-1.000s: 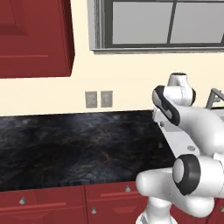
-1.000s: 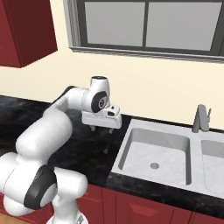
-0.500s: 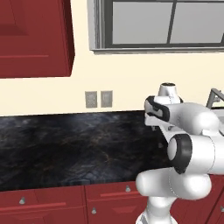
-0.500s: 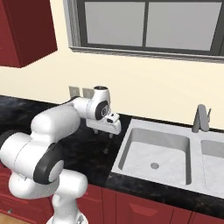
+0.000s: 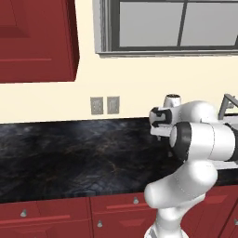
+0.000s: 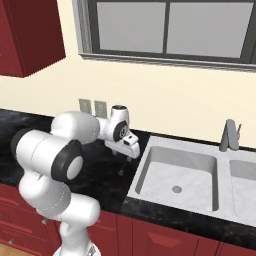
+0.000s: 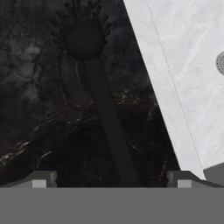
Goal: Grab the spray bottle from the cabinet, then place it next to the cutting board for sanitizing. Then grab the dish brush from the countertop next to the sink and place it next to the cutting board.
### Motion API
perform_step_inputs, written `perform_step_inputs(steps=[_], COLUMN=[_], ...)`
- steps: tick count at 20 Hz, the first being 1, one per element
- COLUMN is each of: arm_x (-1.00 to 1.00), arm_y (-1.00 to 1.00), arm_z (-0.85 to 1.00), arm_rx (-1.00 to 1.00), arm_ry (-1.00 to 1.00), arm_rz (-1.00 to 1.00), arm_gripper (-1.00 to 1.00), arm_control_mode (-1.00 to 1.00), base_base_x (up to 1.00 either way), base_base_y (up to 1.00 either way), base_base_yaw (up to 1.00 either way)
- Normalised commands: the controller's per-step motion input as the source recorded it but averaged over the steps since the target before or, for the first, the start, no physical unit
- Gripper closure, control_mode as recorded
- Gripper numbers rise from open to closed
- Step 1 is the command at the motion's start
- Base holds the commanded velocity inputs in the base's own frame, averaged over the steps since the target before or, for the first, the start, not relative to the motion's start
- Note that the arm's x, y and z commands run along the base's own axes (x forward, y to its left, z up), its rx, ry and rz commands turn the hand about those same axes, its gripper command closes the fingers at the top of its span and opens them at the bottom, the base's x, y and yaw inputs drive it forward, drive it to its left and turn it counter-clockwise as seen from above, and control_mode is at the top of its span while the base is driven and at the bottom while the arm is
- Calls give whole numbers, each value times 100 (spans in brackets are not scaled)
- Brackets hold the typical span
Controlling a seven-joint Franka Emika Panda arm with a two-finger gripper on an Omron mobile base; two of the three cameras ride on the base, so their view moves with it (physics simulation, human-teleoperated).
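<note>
Dish brush [image 7: 98, 94] lies dark on the countertop [image 7: 35, 109], centre frame, beside the sink [image 7: 183, 74]; gripper [image 7: 110, 180] hovers above, fingers wide apart, nothing held. Brush pickup looks underway.

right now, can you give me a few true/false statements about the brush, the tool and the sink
1. The dish brush lies on the black countertop. True.
2. The tool is shut on the brush handle. False: its fingers stand wide apart, one to each side of the handle, holding nothing.
3. The brush lies inside the sink. False: it lies on the counter beside the sink's rim.
4. The faucet stands at the back of the sink. True.
5. The cabinet door hangs open. False: it looks closed.
</note>
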Motion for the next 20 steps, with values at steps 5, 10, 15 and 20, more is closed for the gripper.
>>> perform_step_inputs(steps=[5,10,15,20], arm_x=[20,18,16,5], arm_y=[-6,-9,-13,2], arm_z=[-32,-32,-30,-30], arm_rx=[0,0,0,0], arm_ry=[0,0,0,0], arm_rz=[-12,-8,-2,0], arm_gripper=[-100,-100,-100,100], arm_control_mode=[-100,-100,-100,-100], base_base_x=[0,0,0,0], base_base_y=[0,0,0,0], base_base_yaw=[0,0,0,0])
